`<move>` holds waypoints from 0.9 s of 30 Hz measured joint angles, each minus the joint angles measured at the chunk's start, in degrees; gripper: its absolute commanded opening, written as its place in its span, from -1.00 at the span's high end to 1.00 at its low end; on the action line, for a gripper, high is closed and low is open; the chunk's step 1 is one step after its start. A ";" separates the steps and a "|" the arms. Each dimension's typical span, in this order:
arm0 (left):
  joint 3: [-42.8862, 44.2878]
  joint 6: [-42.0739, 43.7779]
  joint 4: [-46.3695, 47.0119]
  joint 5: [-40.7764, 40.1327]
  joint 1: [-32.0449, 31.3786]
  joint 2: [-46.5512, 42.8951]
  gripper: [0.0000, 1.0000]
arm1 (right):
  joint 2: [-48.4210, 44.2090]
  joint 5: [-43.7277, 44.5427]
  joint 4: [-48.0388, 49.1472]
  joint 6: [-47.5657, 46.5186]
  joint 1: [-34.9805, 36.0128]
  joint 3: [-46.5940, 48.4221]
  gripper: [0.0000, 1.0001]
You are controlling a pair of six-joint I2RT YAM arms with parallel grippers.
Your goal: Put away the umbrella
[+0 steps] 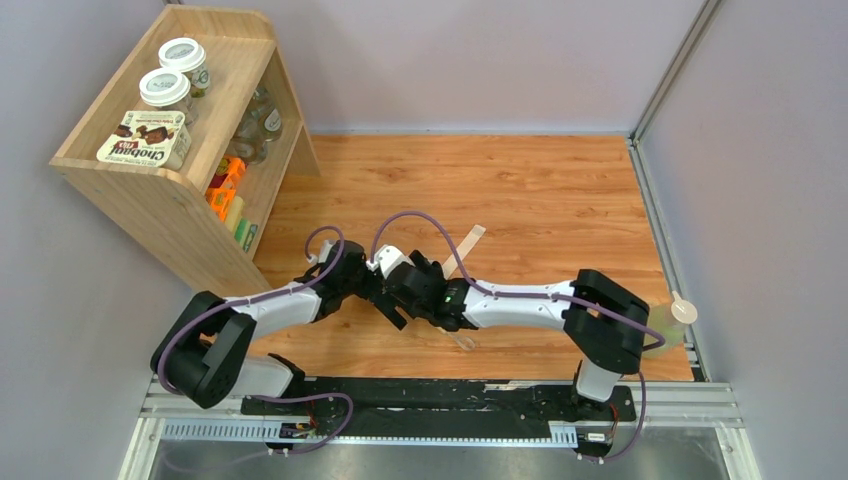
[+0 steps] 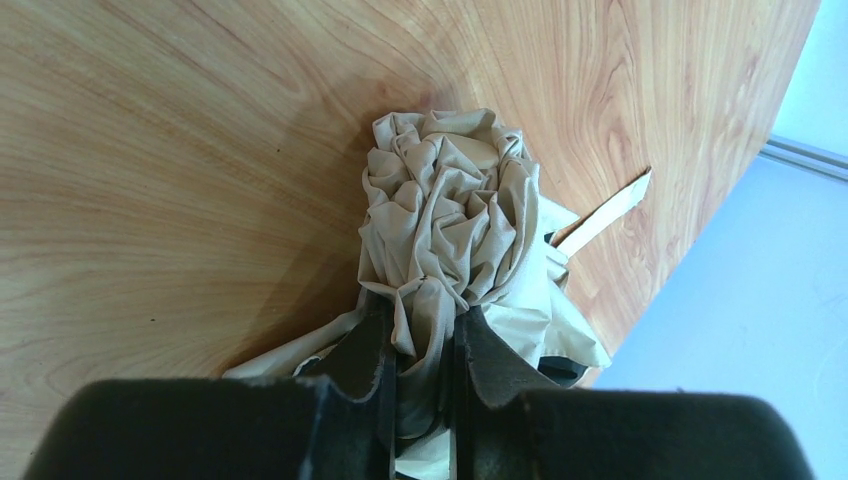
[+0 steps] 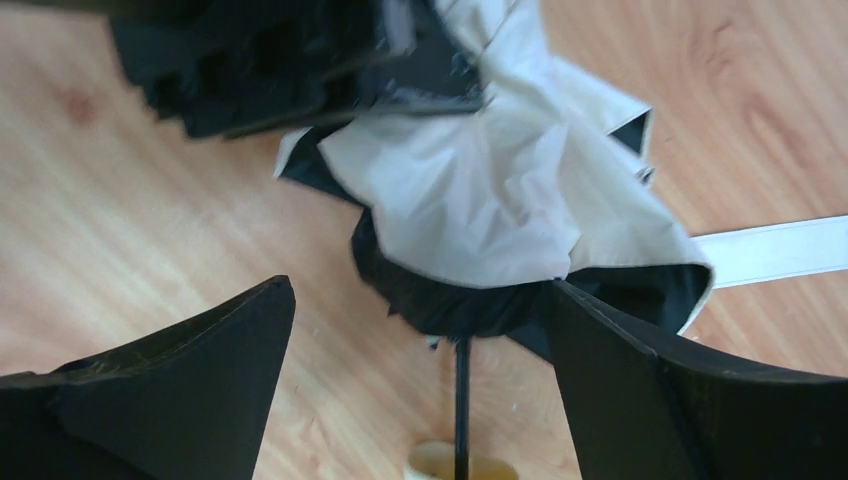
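The left hand is clamping tight on the umbrella, its two fingers squeezing a bunched wad of peach-beige canopy at the lower middle of the left wrist view. The fabric is ballooning out in crumpled folds just above the fingers, over the wooden surface. In the right wrist view, the right hand is standing wide apart, its fingers flanking the canopy's black underside without gripping anything. The thin black shaft is running down the lower middle of that frame to the cream handle at the bottom edge. A pale strap is trailing off to the right across the surface. From the top view, both arms are meeting at centre frame, and a wooden shelf is standing at the upper left.
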 measured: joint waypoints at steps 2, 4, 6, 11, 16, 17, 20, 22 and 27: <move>0.00 -0.22 -0.35 -0.07 -0.20 -0.28 1.00 | 2.14 3.82 0.94 -0.04 0.26 1.42 -0.88; -0.02 -0.39 -1.05 -0.13 -0.44 -0.79 1.00 | 4.52 7.13 2.08 -0.70 0.13 2.75 -0.74; -0.07 -0.57 -2.16 -0.07 -0.57 -1.44 1.00 | 7.58 8.48 2.67 -1.49 0.09 3.74 -0.62; -0.09 -0.81 -5.18 0.13 -0.15 -3.15 1.00 | 12.70 10.62 6.25 -1.79 0.24 4.85 0.32; -0.04 -1.22 -5.66 -0.74 0.15 -4.02 1.00 | 13.18 9.90 7.89 -0.33 0.70 4.83 1.00; -0.04 -1.27 -5.84 -1.18 -0.07 -4.17 1.00 | 12.35 9.03 10.36 -0.42 0.59 2.82 1.00; -0.66 -1.29 -6.45 -1.01 -1.51 -5.55 0.52 | 7.56 3.02 20.96 1.66 -0.76 -7.23 1.00; -1.09 -1.25 -6.84 -0.92 -2.34 -6.80 0.02 | 4.74 -4.07 29.79 3.72 -2.91 -14.29 1.00; -1.25 2.36 -12.00 -1.73 -2.45 -10.99 -0.51 | 6.34 -23.67 49.81 9.55 -10.10 -23.34 1.00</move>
